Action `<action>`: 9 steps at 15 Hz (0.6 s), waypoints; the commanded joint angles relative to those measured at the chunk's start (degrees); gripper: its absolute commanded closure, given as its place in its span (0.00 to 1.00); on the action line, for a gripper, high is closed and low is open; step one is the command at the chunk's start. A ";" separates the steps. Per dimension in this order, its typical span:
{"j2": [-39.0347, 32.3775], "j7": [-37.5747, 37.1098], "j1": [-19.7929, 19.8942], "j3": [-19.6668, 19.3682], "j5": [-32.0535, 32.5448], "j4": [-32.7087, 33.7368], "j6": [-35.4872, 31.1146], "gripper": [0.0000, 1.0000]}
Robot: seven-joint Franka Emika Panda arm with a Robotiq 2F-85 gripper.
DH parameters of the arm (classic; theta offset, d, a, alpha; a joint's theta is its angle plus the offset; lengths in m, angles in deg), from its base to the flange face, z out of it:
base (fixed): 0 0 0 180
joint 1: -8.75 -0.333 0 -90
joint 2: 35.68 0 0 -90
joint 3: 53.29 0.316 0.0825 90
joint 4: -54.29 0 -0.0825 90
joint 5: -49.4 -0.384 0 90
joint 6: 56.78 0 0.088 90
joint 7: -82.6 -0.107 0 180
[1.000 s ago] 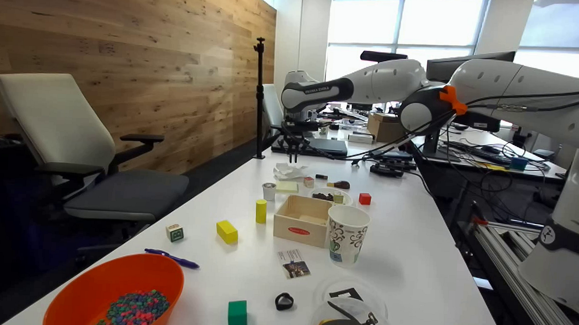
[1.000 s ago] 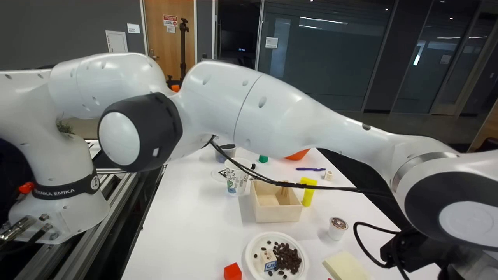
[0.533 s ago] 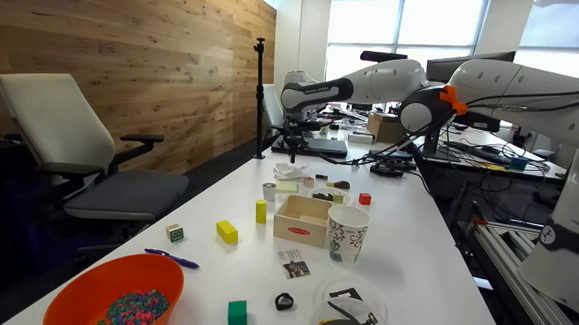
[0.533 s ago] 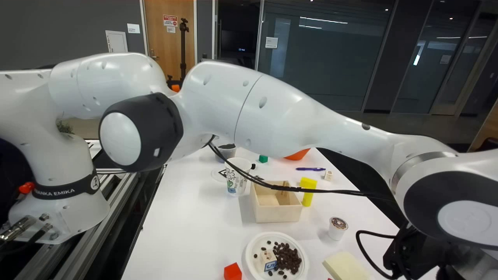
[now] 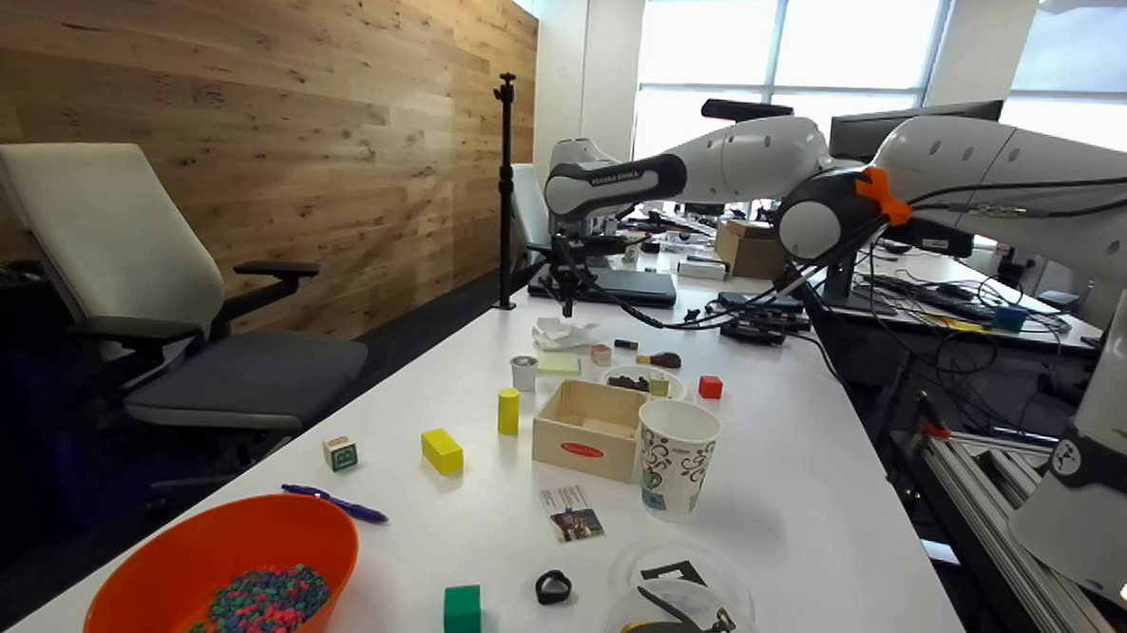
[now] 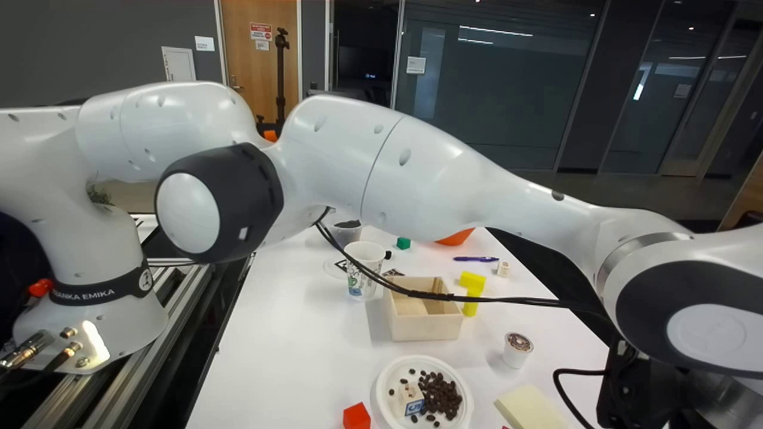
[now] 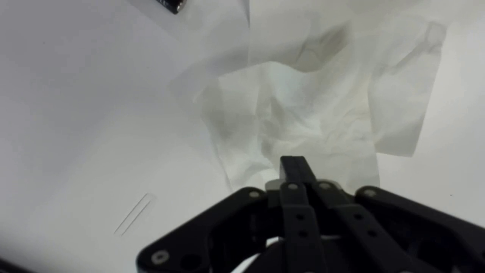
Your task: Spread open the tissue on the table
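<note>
The white tissue lies crumpled on the white table, with folded corners and a raised edge at its top in the wrist view. In an exterior view the tissue sits toward the table's far end; elsewhere it is out of view. My gripper is shut, its fingertips together with nothing seen between them. It points down over the tissue's lower part. In an exterior view the gripper is just above or behind the tissue; I cannot tell whether it touches it.
Near the tissue are a black battery, a letter block, a yellow pad and a brown-handled tool. Closer are a plate of beans, a wooden box and a paper cup. A laptop lies behind.
The wrist and gripper have turned; two separate fingertips showed in an exterior view a second ago, now they look like one. The arm shifted slightly and its cable hangs lower. The tissue looks unmoved.
</note>
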 commanded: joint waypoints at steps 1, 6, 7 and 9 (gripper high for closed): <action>-1.03 0.38 -0.29 0.56 0.92 0.84 -2.40 1.00; -1.47 0.03 -0.40 0.70 0.70 0.53 -2.83 1.00; -1.59 -0.11 -0.30 0.76 0.57 0.51 -2.81 1.00; -1.84 0.33 0.23 1.30 0.02 0.48 -2.19 1.00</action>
